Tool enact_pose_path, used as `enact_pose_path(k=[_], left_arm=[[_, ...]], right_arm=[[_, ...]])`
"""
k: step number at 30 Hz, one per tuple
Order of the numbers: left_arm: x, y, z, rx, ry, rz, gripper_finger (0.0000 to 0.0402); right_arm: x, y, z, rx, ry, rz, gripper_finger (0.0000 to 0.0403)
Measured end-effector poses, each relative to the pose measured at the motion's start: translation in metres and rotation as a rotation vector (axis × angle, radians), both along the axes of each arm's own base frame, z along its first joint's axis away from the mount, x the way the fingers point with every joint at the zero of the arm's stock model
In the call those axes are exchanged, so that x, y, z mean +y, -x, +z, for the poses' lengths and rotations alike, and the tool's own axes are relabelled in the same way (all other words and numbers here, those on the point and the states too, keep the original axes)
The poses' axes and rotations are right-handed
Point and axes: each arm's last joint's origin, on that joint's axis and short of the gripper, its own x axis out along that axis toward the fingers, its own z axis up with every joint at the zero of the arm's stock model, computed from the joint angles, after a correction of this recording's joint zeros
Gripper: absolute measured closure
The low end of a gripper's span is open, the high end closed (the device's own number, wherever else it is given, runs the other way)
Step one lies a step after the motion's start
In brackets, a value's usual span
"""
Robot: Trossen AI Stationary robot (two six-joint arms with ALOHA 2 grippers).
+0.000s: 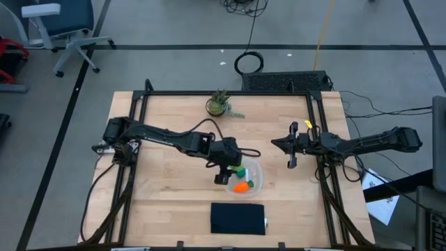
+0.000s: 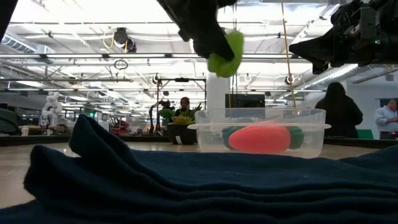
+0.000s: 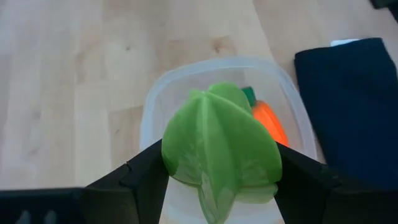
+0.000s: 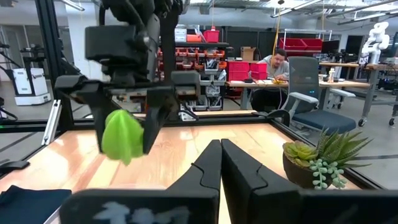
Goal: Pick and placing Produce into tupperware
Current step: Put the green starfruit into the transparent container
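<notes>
L gripper (image 3: 217,180) clamps chunky lime-green produce piece (image 3: 217,146) above clear shallow plastic tupperware (image 3: 155,102), ready to drop beside orange carrot (image 3: 268,121); R gripper (image 4: 220,163) closed, empty.

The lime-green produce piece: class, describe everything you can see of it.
The lime-green produce piece is a chunky toy with raised ribs, plastic-looking. The left gripper holds it by its sides, above the tupperware, touching nothing else. The orange carrot already lies inside the tupperware.
</notes>
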Motion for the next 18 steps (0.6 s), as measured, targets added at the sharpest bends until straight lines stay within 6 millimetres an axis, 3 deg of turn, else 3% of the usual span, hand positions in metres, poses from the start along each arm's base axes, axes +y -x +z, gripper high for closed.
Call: enact_pose_path(k=[4, 15, 18], left_arm=[[-0.003, -0.012, -0.005, 0.002, 0.033, -0.05, 0.0161], [-0.02, -0.022, -0.046, 0.126, 0.106, -0.083, 0.0161], [-0.023, -0.023, -0.049, 0.133, 0.108, -0.087, 0.0161]], right_arm=[[0.0, 0.0, 0.0, -0.001, -0.001, 0.0, 0.0403], [0.0, 0.0, 0.0, 0.0, -0.001, 0.0, 0.0403], [0.0, 0.0, 0.0, 0.0, -0.001, 0.0, 0.0403]])
